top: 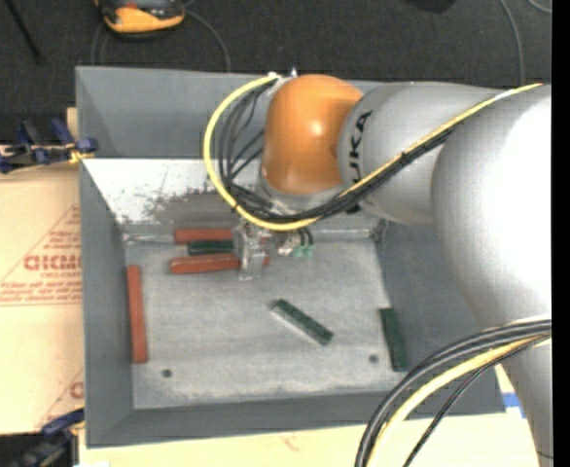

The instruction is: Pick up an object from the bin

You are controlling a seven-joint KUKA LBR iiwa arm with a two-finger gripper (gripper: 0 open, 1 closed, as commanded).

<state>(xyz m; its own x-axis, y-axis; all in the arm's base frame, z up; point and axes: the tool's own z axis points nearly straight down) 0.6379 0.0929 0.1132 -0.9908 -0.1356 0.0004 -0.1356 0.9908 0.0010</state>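
Toward the back left of the bin (105,290), an upper red bar (204,234), a dark green bar (212,248) and a lower red bar (199,266) lie side by side, with the gripper (251,259) at their right ends. Straddle one bar only, across its width, before closing. Whether the gripper is open, or holding anything, cannot be determined; the orange wrist cover (309,144) overhangs it.

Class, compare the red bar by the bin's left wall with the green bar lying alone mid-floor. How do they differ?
Colour: the red bar is red, the green bar dark green. Length: the red bar looks longer than the green bar. Pose: the red bar runs straight along the left wall, while the green bar lies slantwise out on the open floor. Both are slim, straight sticks lying flat.
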